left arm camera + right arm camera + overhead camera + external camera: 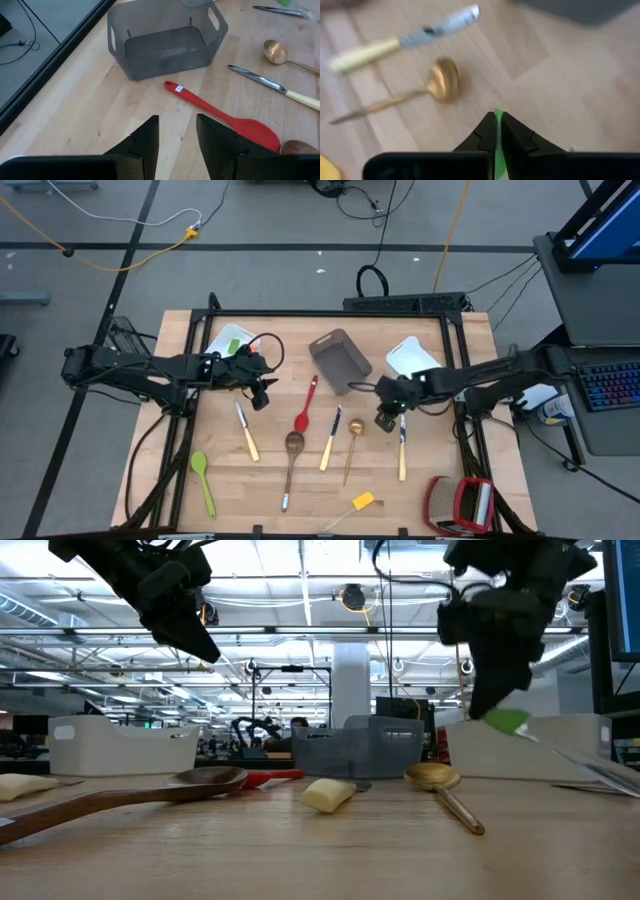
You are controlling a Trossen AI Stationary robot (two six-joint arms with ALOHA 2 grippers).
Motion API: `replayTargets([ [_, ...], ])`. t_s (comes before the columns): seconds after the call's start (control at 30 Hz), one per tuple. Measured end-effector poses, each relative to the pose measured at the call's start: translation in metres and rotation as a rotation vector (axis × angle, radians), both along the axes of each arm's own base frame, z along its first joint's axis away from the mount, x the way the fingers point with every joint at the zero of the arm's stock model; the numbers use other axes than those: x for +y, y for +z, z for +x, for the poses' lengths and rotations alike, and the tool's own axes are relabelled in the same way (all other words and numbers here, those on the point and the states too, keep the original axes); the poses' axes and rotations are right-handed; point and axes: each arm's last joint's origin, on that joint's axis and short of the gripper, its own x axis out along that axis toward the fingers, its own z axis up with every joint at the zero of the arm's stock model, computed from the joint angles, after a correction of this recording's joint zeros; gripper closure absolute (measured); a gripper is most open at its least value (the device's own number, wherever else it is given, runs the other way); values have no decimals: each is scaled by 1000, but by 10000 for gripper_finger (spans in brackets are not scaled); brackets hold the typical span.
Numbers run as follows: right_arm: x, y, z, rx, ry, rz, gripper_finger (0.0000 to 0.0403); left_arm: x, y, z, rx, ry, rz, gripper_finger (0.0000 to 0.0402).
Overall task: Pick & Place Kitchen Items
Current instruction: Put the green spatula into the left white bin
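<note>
Kitchen items lie in the middle of the table: a red spoon point(305, 408), a wooden spoon point(292, 452), a gold spoon point(353, 440), three pale-handled knives point(246, 432) point(330, 440), a green spoon point(203, 480) and a small yellow piece point(362, 501). My right gripper point(386, 420) is shut on a slim green-ended utensil point(507, 721), right of the gold spoon. My left gripper point(263, 396) hangs open above the table, left of the red spoon point(220, 112), touching nothing. My right gripper pinches the utensil's green end point(497, 132), seen edge-on, between its two fingers. The fingers slant down from the table's right side. The green end is raised, and the pale rest point(575, 758) slopes down from it. Whether its lower end touches the table does not show.
A grey bin point(340, 360) stands at the far middle, between two white bins point(232, 340) point(412, 358). A bulky red-and-silver object point(460, 505) sits at the near right corner. Bare wood lies at the near left, around the green spoon.
</note>
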Motion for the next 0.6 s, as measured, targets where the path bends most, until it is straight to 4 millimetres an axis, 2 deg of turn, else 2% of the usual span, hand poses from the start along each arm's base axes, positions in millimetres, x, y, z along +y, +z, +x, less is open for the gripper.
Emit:
replayTargets([
  [0.17,-1,20,-6,-131,44,-52,397,0,2,1,-24,0,1,266],
  [0.3,-1,33,-2,-265,114,-105,398,0,3,3,-43,-1,2,266],
  [0.6,0,45,11,-430,235,-221,398,0,3,3,-46,1,0,266],
])
